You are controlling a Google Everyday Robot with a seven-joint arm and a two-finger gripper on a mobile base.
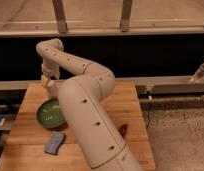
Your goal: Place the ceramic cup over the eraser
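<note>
Gripper point(47, 81) sits right above the ceramic cup point(51, 89); whether it grips cannot be told. 1 green bowl point(45, 113) lies just nearer.

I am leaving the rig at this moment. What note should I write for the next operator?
Gripper: low over the wooden table's back left, just behind the green bowl.
Ceramic cup: likely the small white shape at the gripper; grasp not confirmed.
Eraser: hidden; the arm covers the table's middle.
Done: nothing confirmed.
Left: bring the cup over the eraser, set it down.
</note>
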